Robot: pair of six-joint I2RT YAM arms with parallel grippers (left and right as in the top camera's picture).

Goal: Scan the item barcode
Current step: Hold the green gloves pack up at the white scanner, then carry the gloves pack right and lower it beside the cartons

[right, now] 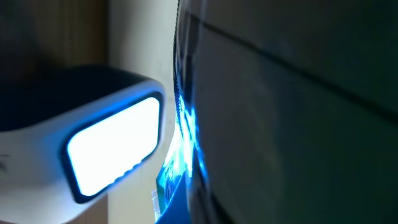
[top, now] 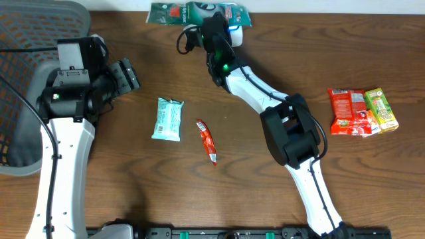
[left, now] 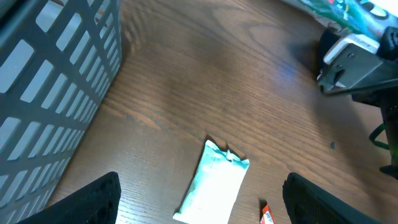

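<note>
You have open wood in the lower centre. The basket (top: 20, 133) blocks the left edge, the right arm (top: 255, 89) crosses diagonally up the middle, and a teal packet (top: 167, 119) and red sachet (top: 206, 141) lie mid-frame. Scanner (right: 112, 134) and green bag (top: 172, 12) seem nearly touching, top centre.

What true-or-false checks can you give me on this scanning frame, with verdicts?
1. The left gripper is open and empty. True.
2. The teal packet lies in the basket. False: it lies on the table, beside the red sachet.
3. The right gripper is shut on the green packet by the scanner. True.
4. The scanner's window is dark. False: it glows blue-white.
</note>
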